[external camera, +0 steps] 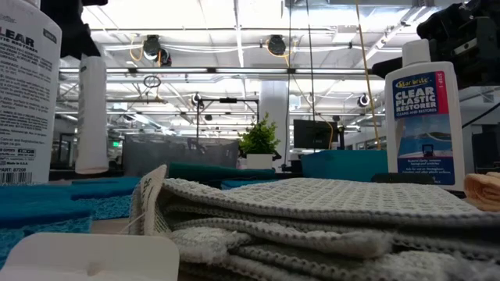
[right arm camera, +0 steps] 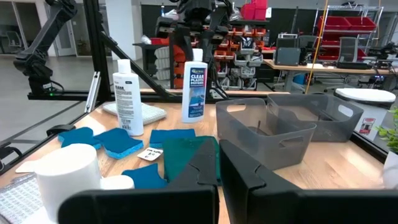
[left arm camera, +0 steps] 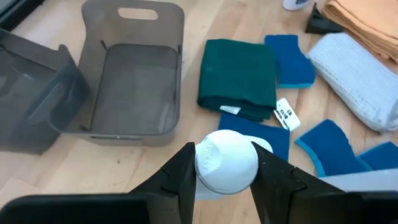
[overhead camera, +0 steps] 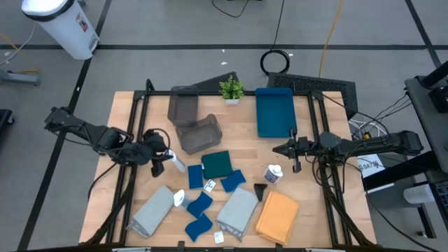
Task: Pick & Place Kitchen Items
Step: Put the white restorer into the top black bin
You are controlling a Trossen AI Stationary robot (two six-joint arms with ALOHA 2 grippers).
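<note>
My left gripper (overhead camera: 166, 159) (left arm camera: 222, 152) is shut on a white bottle with a blue label (overhead camera: 176, 164) (right arm camera: 194, 90) left of the table's middle. A second bottle (overhead camera: 180, 199) (right arm camera: 126, 96) stands on its base near the front. A third one (overhead camera: 273, 173) (external camera: 426, 117) stands right of the middle. A dark green cloth (overhead camera: 218, 164), several blue sponges (overhead camera: 199, 204), two grey cloths (overhead camera: 238, 211) and an orange cloth (overhead camera: 277, 217) lie flat on the table. My right gripper (overhead camera: 278, 148) (right arm camera: 217, 180) hangs shut and holds nothing at the right, above the third bottle. My left gripper pinches the bottle's cap end (left arm camera: 202, 165) between its two fingers, one on each side. The fingers slant down at it from the table's left. The bottle hangs about upright below them (right arm camera: 194, 93). I cannot tell whether its base is clear of the table.
Two grey bins stand beyond the held bottle, one (overhead camera: 183, 105) at the back and one (overhead camera: 199, 133) nearer. A small potted plant (overhead camera: 231, 89) and a blue tray (overhead camera: 274, 112) sit along the far edge.
</note>
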